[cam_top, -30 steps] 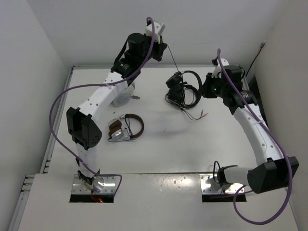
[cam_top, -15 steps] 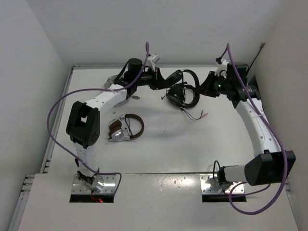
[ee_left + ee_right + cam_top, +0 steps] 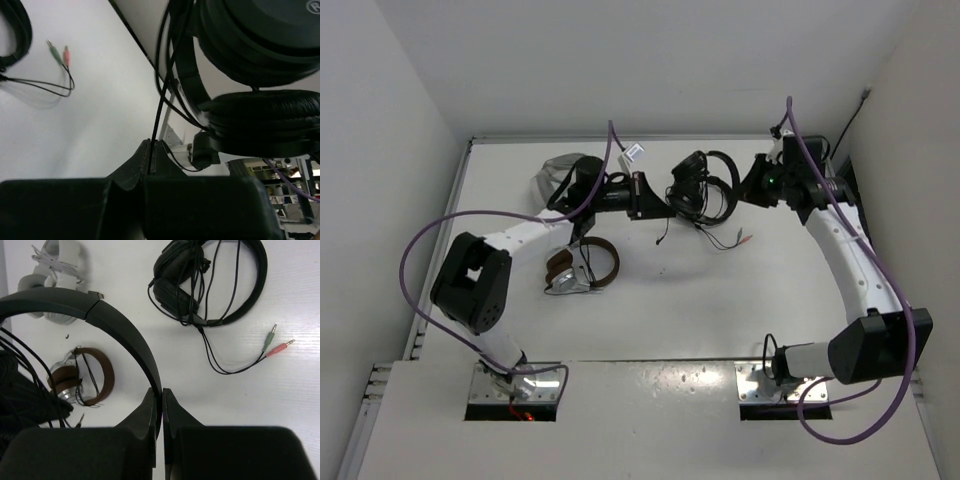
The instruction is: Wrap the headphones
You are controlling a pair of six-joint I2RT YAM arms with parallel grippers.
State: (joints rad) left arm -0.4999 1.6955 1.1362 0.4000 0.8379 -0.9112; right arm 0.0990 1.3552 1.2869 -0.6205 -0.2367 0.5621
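Black headphones (image 3: 125, 330) hang between both arms; right gripper (image 3: 161, 394) pinches the headband (image 3: 50, 299) — left gripper (image 3: 150, 150) pinches the thin cable (image 3: 160, 105); bulkier headphones (image 3: 175, 295) lie on the table (image 3: 250, 405).

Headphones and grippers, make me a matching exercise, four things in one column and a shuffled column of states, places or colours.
1. left gripper
2. right gripper
3. brown headphones
4. plugs

a. pink and green
b. shut on the headband
c. lying by the left arm
d. shut on the cable

Pairs: 1-d, 2-b, 3-c, 4-a.
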